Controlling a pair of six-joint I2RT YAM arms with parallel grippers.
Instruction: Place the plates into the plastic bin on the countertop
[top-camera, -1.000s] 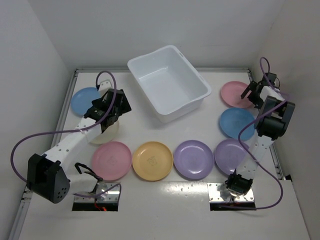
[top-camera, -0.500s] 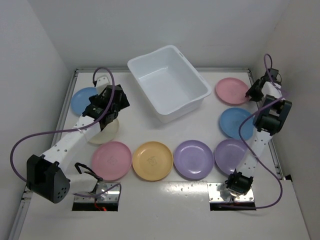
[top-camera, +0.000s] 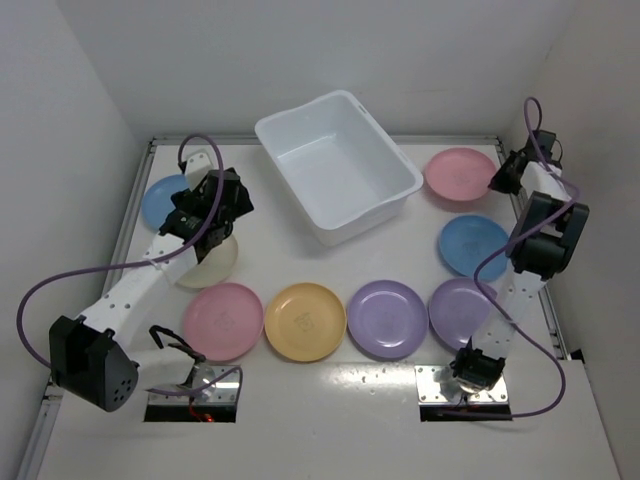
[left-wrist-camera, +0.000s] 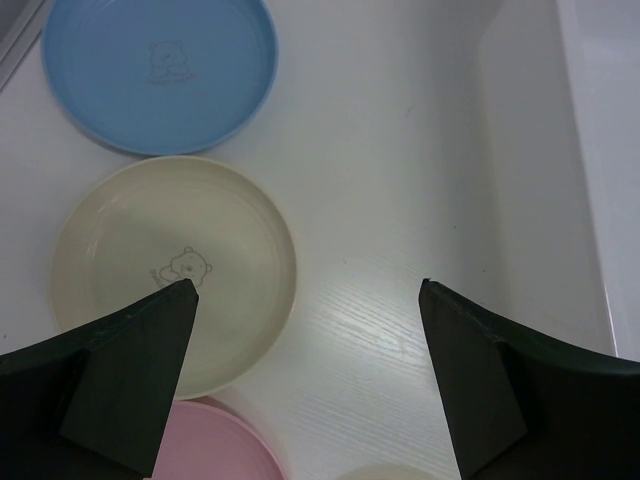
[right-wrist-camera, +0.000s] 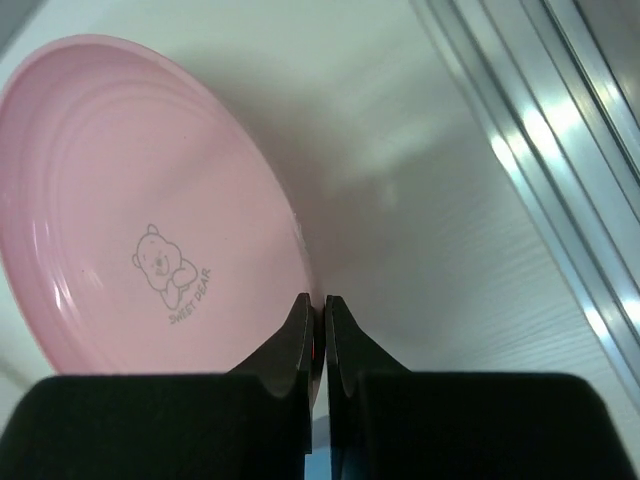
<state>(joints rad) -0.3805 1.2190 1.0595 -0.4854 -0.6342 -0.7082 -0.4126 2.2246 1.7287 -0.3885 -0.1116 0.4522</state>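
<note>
Matte white bench (top-camera: 330, 400): carries all items.
White rectangular plastic bin (top-camera: 340, 160): far centre, set at an angle.
Round pink plastic plate (right-wrist-camera: 130, 220): far right corner, outside the bin. Bear print lettered "SWEET DEAR"; near edge hidden behind the claw.
Round cream plastic plate (left-wrist-camera: 175, 270): left side, partly under the arm. Bear print, lettering unreadable.
Right claw (right-wrist-camera: 315, 300): pinching the pink plate's rim.
Left claw (left-wrist-camera: 305, 290): spread, above the cream plate.

Metal edge rail (right-wrist-camera: 540, 140) beside white wall (top-camera: 600, 80)
</note>
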